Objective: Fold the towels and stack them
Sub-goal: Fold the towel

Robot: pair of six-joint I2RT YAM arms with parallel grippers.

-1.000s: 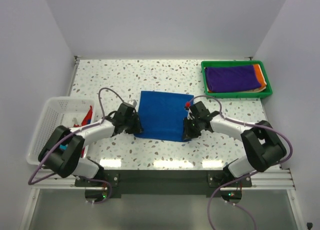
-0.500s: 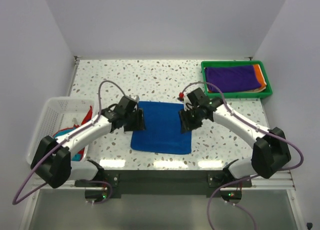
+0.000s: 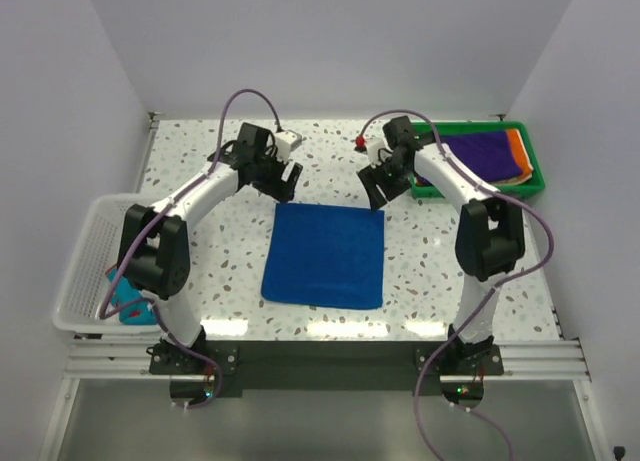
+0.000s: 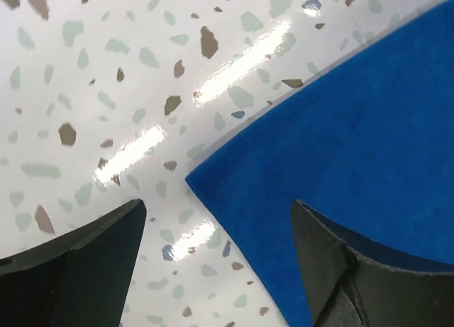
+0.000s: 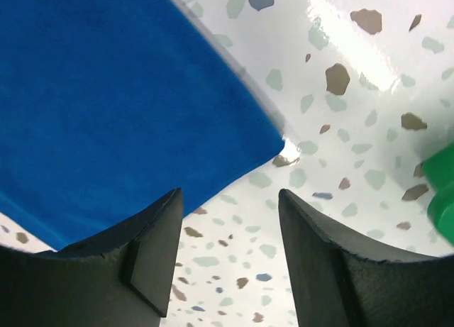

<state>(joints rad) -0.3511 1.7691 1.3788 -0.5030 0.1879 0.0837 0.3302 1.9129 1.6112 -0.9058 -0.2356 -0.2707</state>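
Note:
A bright blue towel (image 3: 325, 256) lies flat as a neat rectangle in the middle of the table. My left gripper (image 3: 283, 181) hovers open just past its far left corner; in the left wrist view that towel corner (image 4: 340, 142) sits between the spread fingers (image 4: 85, 270), untouched by the left gripper (image 4: 216, 220). The right gripper (image 3: 378, 188) stands open over the far right corner, and the right wrist view shows the blue towel (image 5: 120, 107) beside the empty right gripper (image 5: 230, 199). A purple towel (image 3: 470, 151) and an orange one (image 3: 517, 146) lie in the green tray (image 3: 475, 191).
The green tray stands at the far right, its edge (image 5: 443, 192) close to my right gripper. A white mesh basket (image 3: 95, 216) sits at the left edge with a teal cloth (image 3: 122, 293) inside. The left arm reaches over the basket's corner.
Both grippers have opened and let go of the blue towel, then moved away from its near side to its far corners. The towel now lies a little nearer the front edge.

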